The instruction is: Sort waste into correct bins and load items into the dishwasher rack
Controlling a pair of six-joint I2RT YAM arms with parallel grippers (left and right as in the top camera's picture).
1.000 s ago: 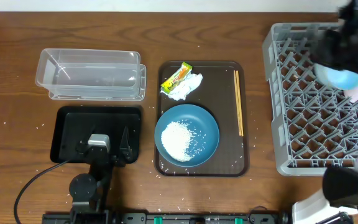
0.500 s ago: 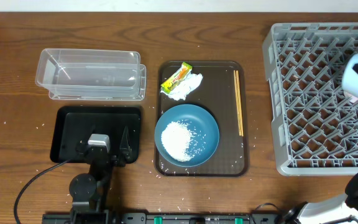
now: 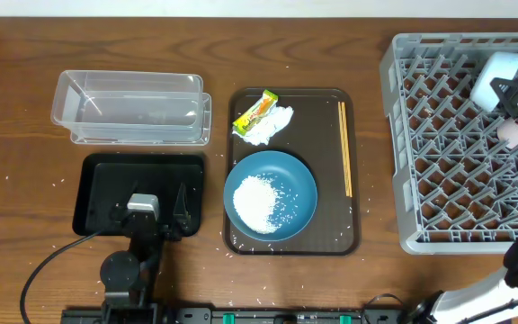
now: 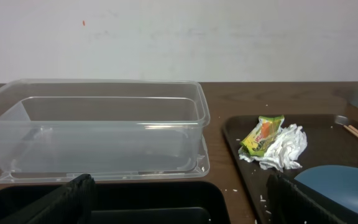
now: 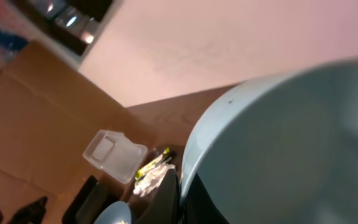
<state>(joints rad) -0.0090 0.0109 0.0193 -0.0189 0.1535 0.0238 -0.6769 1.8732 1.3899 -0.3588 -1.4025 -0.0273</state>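
My right gripper hangs over the grey dishwasher rack, shut on the rim of a light blue bowl that stands tilted on edge. That bowl fills the right wrist view, with the gripper pinching its edge. A large blue plate heaped with white rice sits on the brown serving tray. A yellow-green wrapper, a crumpled tissue and wooden chopsticks lie there too. Open and holding nothing, my left gripper hovers over the black tray; the clear tub stands behind it.
A small pinkish-white cup lies in the rack just below my right gripper. Loose rice grains speckle the wooden table around the serving tray. The left wrist view shows the clear tub, the wrapper and the tissue ahead.
The right gripper has carried the bowl toward the rack's far side and tipped it more on edge; most of the arm has left the overhead view. The left arm has not moved.
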